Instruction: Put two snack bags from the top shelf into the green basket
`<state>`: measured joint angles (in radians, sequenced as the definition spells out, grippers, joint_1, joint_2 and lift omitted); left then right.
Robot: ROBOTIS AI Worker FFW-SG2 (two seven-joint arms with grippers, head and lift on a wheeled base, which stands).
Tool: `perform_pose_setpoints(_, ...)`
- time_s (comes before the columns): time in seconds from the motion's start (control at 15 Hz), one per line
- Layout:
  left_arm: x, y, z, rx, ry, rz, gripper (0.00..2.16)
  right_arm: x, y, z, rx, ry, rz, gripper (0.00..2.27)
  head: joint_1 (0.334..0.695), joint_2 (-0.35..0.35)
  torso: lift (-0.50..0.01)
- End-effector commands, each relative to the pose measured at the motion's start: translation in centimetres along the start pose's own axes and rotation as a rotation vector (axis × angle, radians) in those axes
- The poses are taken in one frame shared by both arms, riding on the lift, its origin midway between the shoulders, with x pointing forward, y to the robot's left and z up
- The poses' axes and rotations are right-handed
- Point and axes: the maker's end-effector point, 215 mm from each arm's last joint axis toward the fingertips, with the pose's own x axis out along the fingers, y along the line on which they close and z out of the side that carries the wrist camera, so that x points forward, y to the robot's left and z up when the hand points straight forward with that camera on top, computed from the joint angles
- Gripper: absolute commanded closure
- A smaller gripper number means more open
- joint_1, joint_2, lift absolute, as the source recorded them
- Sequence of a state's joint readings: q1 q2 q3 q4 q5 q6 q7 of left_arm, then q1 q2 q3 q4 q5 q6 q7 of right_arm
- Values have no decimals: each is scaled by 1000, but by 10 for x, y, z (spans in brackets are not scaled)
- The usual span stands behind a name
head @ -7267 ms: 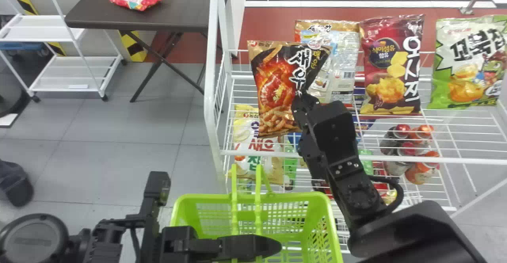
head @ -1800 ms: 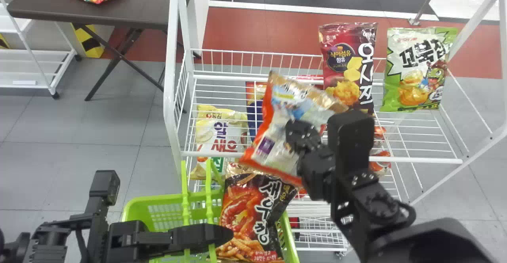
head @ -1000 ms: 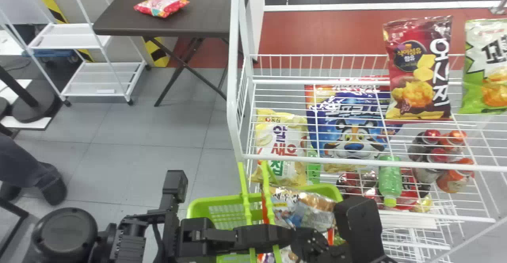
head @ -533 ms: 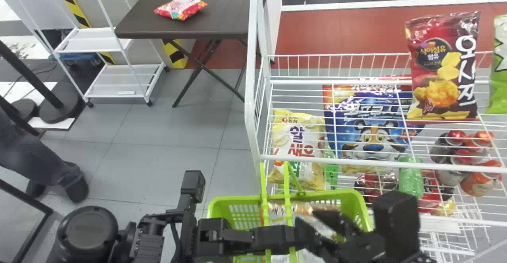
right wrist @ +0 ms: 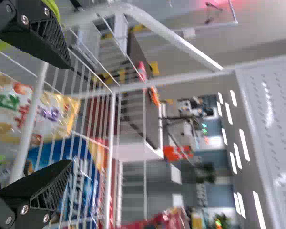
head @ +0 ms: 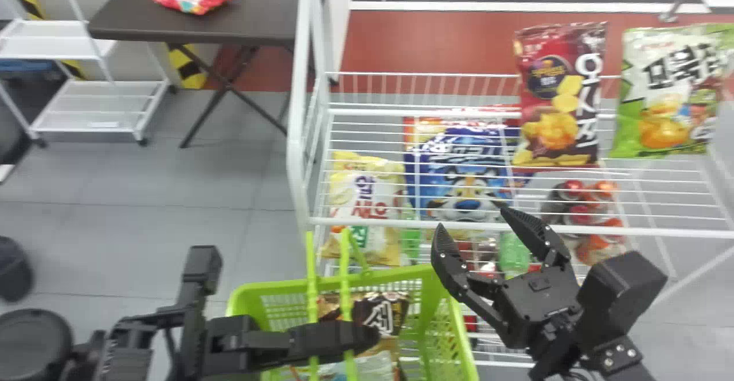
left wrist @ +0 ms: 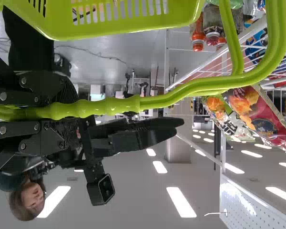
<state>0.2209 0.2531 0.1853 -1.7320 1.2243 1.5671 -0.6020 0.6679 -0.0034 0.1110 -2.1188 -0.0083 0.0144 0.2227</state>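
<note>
Green plastic basket (head: 395, 275), head view: within it lie 2 glossy foil snack bags, 1 black and brown (head: 378, 315) and 1 pale silver (head: 373, 366). Both are probably light, soft and slippery, with brittle contents; a flat sealed edge is the safest hold. The right gripper (head: 473, 220), its fingers spread around nothing, is beside the basket and near the white wire top shelf (head: 659, 233). The left gripper (head: 367, 335) and looped green handles (head: 346, 278) partly cover the bags; the bottom edge cuts off the basket's near end, and the lower bag's outline cannot be made out.

Left wrist view: the fingers of the left gripper pinch the handles, likely smooth and fairly stiff, best taken near mid-span so that the load hangs level. The basket is cropped, its contents hidden.

Right wrist view: the right gripper's fingers stand apart. Between and beyond them, a yellow-and-white foil bag (right wrist: 33, 114) is crossed by shelf wires and blurred; a red bag (right wrist: 174, 219) is cut off at the bottom edge.
</note>
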Motion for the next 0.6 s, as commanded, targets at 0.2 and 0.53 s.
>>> perform_pose_setpoints(0.2, 1, 1, -3, -3, 9, 4, 2142, -37, -30, -14, -67, -80, -80, 80, 695, -130, 0)
perform_pose_setpoints(0.53, 2, 2, -6, -3, 15, 8, 2142, -48, -43, -30, -77, -64, -103, 80, 695, -184, 0)
